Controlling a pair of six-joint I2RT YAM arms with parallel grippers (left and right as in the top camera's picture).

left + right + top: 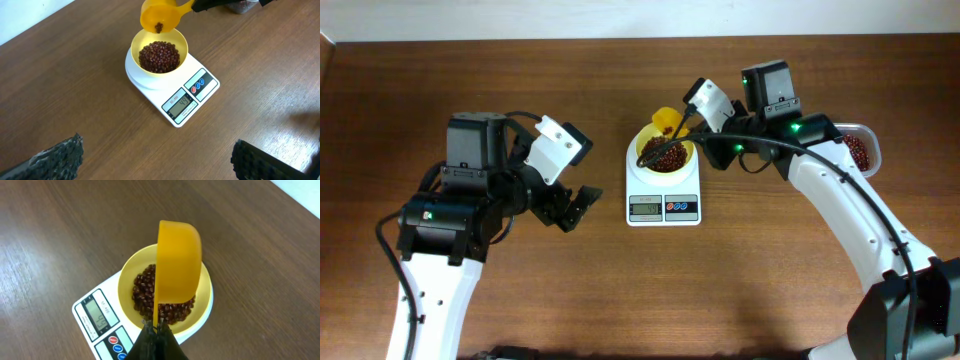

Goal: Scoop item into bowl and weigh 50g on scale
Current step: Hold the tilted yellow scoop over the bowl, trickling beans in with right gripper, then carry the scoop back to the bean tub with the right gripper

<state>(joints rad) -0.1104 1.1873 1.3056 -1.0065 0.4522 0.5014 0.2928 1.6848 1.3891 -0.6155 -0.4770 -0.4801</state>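
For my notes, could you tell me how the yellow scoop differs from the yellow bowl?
The scoop hangs tilted in the right gripper; the bowl sits upright on the scale. The scoop is nearly empty and orange-yellow; the bowl holds a heap of beans and is paler. Both are round.

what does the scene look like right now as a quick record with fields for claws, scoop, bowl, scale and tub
left claw: open, empty, above the table left of the scale
right claw: shut on the scoop handle
scoop: orange-yellow, tipped over the bowl, a few beans inside
bowl: yellow, sitting on the scale
beans: heap in the bowl
scale: white, display lit, reading about 49
tub: clear, more beans inside, partly behind the right arm
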